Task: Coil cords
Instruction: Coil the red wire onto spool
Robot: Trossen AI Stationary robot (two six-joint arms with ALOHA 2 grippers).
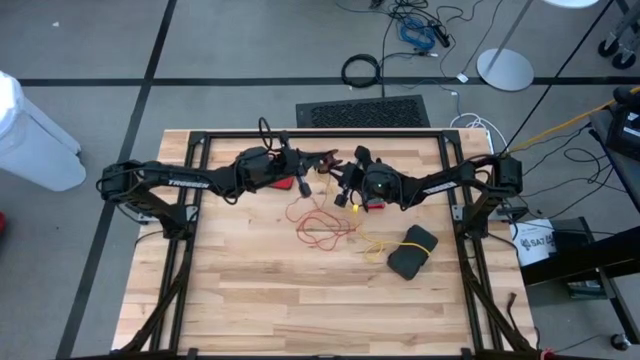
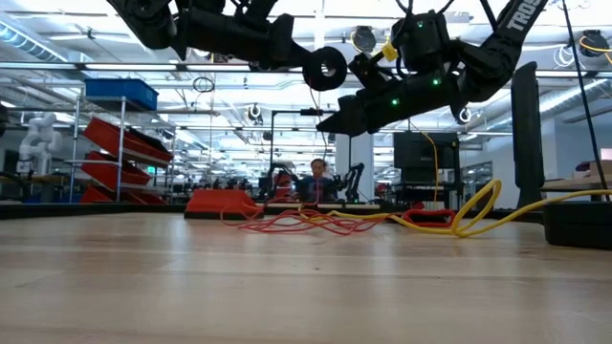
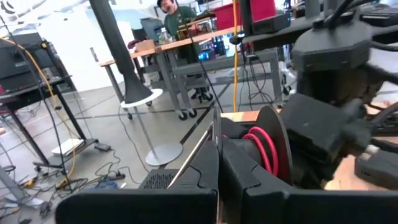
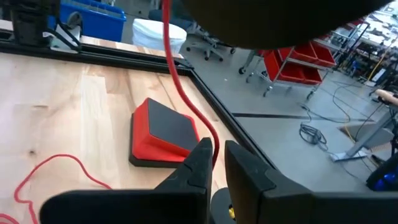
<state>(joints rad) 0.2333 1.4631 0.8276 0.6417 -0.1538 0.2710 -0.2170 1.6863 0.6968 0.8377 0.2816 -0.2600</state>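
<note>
The left gripper point(image 1: 300, 160), fingers pressed together, holds a black reel point(image 3: 273, 146) aloft, with red cord point(image 1: 318, 225) wound on it and the rest loose on the table below. The right gripper point(image 4: 217, 163), fingers slightly apart, has that cord between them. It should guide loosely and keep light tension.

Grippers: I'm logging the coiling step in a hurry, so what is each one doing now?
Left gripper: shut on the black reel wound with red-orange cord.
Right gripper: slightly open around the red-orange cord.
</note>
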